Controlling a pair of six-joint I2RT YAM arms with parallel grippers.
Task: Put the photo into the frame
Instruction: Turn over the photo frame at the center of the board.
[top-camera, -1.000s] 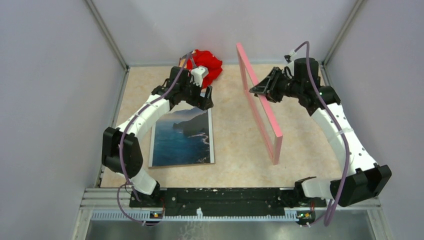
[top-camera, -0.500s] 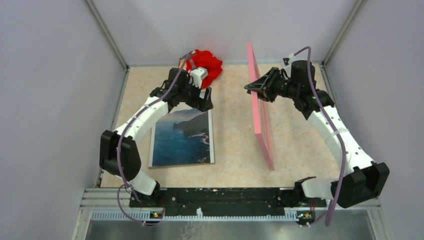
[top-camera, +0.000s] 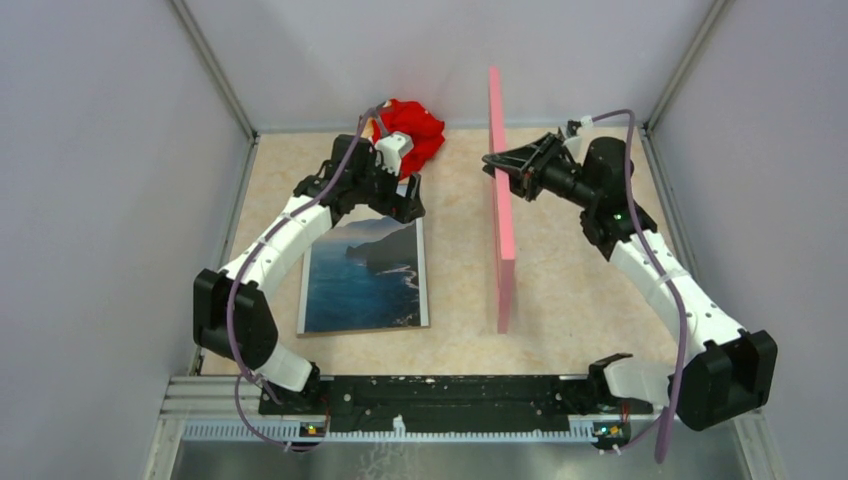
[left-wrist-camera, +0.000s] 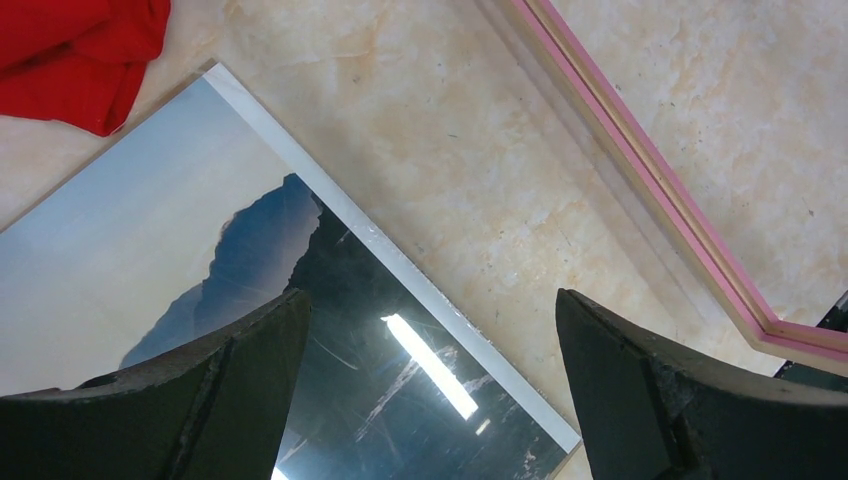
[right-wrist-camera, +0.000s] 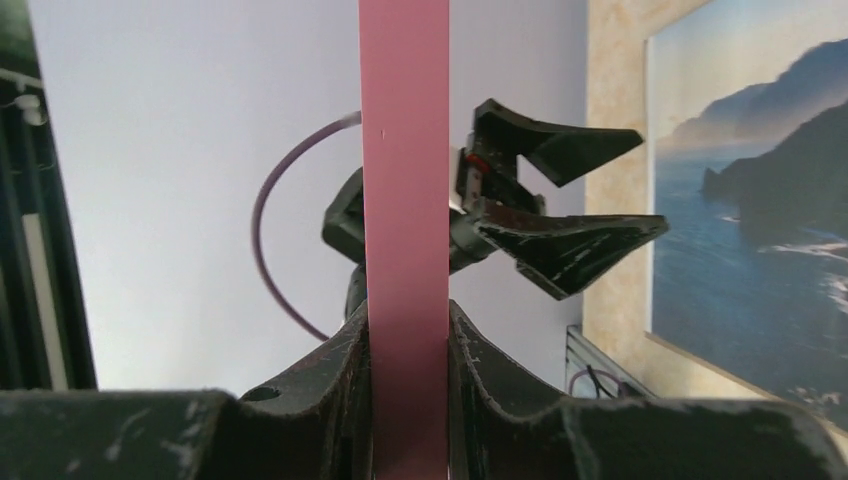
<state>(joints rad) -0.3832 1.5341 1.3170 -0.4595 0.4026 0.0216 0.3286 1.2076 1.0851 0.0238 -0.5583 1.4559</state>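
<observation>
Early stage: the photo (top-camera: 365, 275) is not yet in the frame (top-camera: 501, 215), and I judge the loading itself is all to come.

My right gripper (right-wrist-camera: 405, 345) is clenched on the frame's thin pink rim, holding it upright on edge mid-table, apparently with its lower edge a little above the table (top-camera: 590, 290). My left gripper (left-wrist-camera: 430, 340) hangs spread wide, grasping nothing, over the photo's far corner. The photo lies flat and face up left of the frame, apart from it. It is a glossy print of dark mountains, blue water and pale sky with a thin white border, catching lamp glare. A red cloth (top-camera: 412, 128) sits behind it.
</observation>
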